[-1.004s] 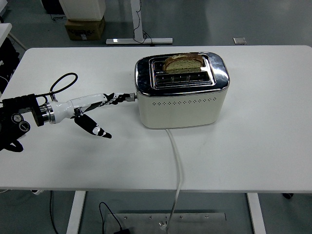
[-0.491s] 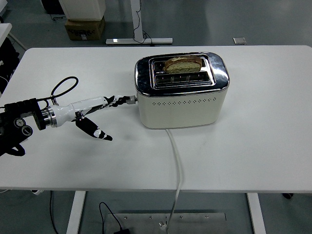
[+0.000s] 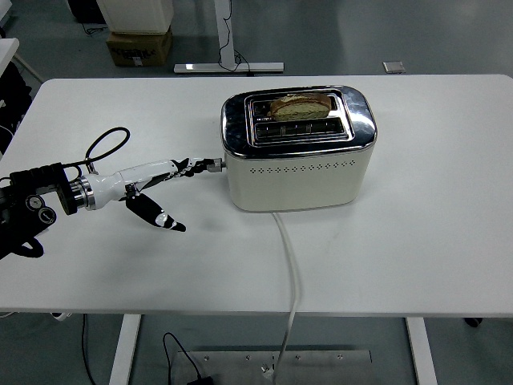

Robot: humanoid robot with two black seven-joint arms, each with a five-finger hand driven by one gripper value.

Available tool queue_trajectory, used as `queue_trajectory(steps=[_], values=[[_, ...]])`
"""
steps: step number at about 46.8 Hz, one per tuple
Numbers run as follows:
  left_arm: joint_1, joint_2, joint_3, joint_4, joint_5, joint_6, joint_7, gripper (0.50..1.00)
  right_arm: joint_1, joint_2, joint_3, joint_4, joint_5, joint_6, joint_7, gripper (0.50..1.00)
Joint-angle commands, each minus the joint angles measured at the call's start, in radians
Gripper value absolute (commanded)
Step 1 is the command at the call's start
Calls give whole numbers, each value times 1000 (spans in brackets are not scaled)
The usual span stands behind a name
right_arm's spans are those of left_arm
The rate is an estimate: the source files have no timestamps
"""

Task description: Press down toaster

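1. One white table carries the whole setup; its near edge runs along the bottom of the head view.
2. The cream toaster with a chrome top stands upright at the table's middle, toward the far side, with its lever end facing left so that the left arm can reach it.
3. The left hand enters from the left edge. Its long fingers are extended toward the toaster and rest on the lever; the thumb hangs down and apart, just above the table. The hand grips nothing: the posture suits a downward push, not a grasp.
4. The white power cord leaves the toaster's near face and drops over the table's near edge.
5. The bread slice sits in the rear slot, its top barely above the chrome.
6. The lever projects from the toaster's left end.
7. Compared with one second ago, the lever and fingertips are lower, the bread has sunk deeper and the wrist has moved slightly right. The press appears under way.
8. The right arm is not visible.
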Motion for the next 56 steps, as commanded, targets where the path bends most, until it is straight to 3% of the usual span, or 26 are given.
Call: queue_trajectory(steps=[1, 56], values=[[5, -1, 1, 3, 0, 0, 0, 1000, 0, 0, 0, 0, -1, 0, 0, 998], [24, -22, 12, 49, 2, 0, 0, 1000, 0, 0, 0, 0, -1, 0, 0, 998]])
